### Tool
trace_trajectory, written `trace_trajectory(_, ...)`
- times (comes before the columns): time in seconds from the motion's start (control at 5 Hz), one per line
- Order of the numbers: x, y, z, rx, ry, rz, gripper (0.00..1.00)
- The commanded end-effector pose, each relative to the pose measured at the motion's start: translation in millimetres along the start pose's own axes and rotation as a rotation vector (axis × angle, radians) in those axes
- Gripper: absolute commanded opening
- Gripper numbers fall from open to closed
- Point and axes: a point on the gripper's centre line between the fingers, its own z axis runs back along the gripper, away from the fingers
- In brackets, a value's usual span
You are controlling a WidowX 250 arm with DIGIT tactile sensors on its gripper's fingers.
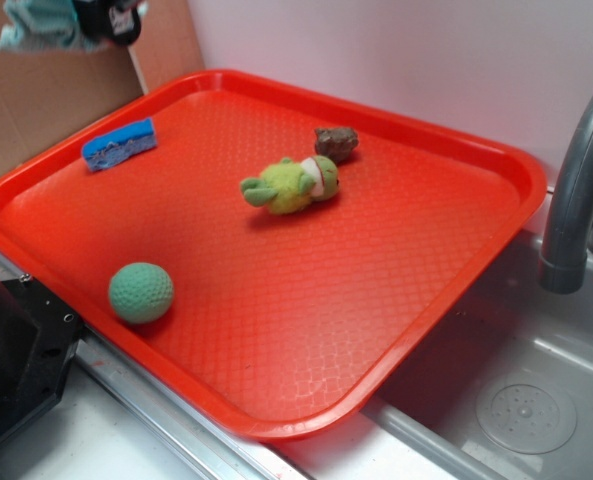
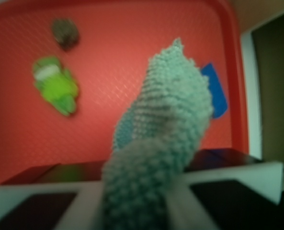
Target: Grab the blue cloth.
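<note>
The blue cloth (image 2: 165,129), a pale teal woven rag, hangs bunched between my jaws and fills the middle of the wrist view. My gripper (image 2: 139,206) is shut on it. In the exterior view the gripper (image 1: 101,18) is high at the top left corner, above the tray's far left edge, with the blue cloth (image 1: 38,25) dangling from it, clear of the tray. Only part of the gripper shows there.
A red tray (image 1: 276,290) holds a bright blue sponge (image 1: 119,144) at the far left, a green plush toy (image 1: 294,184), a small brown lump (image 1: 336,142) and a green dimpled ball (image 1: 141,292). A grey faucet (image 1: 576,190) and sink (image 1: 526,400) are at the right.
</note>
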Motion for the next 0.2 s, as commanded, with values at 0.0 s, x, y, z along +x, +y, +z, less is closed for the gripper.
trace_trajectory(0.0, 0.2, -40.9, 34.1, 0.030, -0.064, -0.020, 0.00)
